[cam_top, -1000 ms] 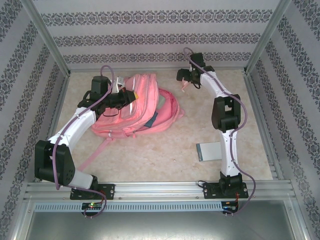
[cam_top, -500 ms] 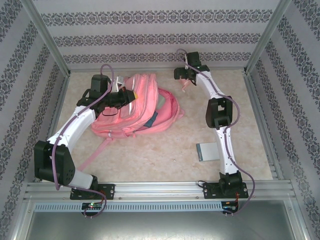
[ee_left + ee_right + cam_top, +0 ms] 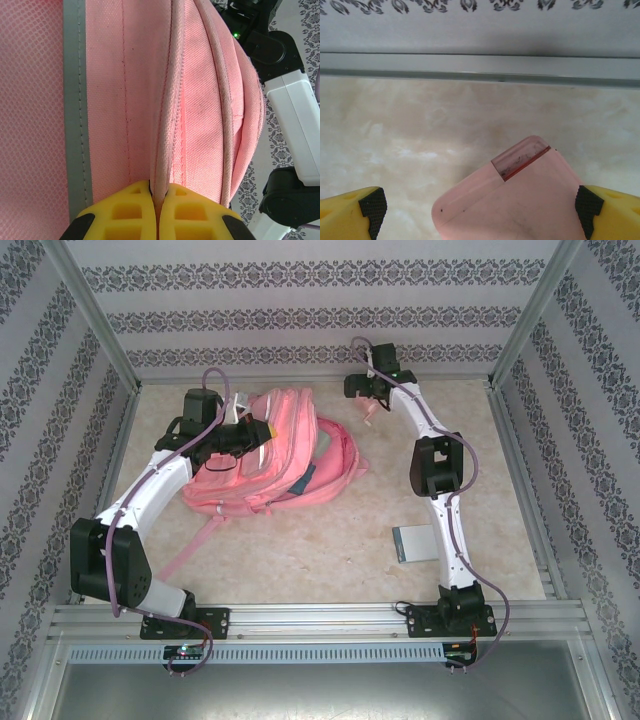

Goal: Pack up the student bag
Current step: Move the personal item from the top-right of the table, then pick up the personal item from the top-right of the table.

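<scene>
Gripping by the left claw: its yellow fingers are pressed together on a piped seam of the large soft pink fabric backpack.
Place of the backpack: it lies flat on the beige marbled worktop, toward the far left, with one pink strap trailing toward the near edge.
Contents of the backpack: we see a pink lining at the opening on its right side, with a grey and a dark teal thing in it; what these are we cannot tell.
State of the right claw: its yellow fingers with black pads stand wide apart, with a flat pink item with a clear strip at its far end between them. The item meets the right pad and a gap shows at the left pad; it is not gripped.
Place of the right claw: near the far wall, to the right of the backpack and apart from it.
Elsewhere on the worktop: a flat grey rectangular item lies just beside the right arm, partly hidden by it.
</scene>
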Available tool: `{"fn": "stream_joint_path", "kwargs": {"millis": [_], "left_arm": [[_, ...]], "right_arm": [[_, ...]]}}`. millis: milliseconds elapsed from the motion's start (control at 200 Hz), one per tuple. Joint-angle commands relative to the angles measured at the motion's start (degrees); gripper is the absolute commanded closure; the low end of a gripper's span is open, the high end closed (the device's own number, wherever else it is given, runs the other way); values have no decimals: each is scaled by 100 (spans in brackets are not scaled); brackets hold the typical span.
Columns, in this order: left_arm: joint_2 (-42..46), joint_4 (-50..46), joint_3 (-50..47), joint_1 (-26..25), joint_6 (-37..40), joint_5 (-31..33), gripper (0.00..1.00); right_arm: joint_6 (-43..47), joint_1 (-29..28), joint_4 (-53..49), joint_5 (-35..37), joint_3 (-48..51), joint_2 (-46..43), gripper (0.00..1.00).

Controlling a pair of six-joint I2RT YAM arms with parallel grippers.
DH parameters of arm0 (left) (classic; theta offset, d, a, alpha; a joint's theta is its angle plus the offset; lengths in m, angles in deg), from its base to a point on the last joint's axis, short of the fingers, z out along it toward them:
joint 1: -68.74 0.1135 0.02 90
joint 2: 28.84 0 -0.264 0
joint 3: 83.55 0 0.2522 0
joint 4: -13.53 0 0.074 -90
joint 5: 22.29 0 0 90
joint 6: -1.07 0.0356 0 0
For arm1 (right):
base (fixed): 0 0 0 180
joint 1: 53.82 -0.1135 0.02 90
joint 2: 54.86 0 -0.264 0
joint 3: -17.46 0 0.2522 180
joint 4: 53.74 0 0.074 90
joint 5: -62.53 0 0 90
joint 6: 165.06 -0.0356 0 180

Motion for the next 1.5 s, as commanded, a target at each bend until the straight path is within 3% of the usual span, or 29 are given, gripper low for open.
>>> {"fn": "stream_joint_path", "kwargs": {"millis": [0, 110, 325, 455, 799, 1119, 1494], "left_arm": [[20, 122, 53, -22, -8, 11, 100], [148, 155, -41, -22, -14, 32, 100], [258, 343, -248, -24, -90, 4, 100], [261, 409, -275, -26, -105, -29, 100], [347, 266, -251, -22, -6, -6, 100], [184, 432, -234, -24, -58, -41, 100], [95, 347, -183, -22, 28, -74, 100]], "right_arm": [[-779, -26, -845, -381, 255, -59, 2], [-818, -29, -1086, -419, 918, -475, 2], [-815, -199, -454, -54, 3419, -2006, 2], [-716, -275, -135, 397, 4179, -2583, 2], [-624, -216, -385, 1271, 3760, -2727, 2], [-1640, 38, -606, 1280, 3059, -2185, 2], [-2966, 27, -1521, 1775, 1487, -1016, 2]]}}
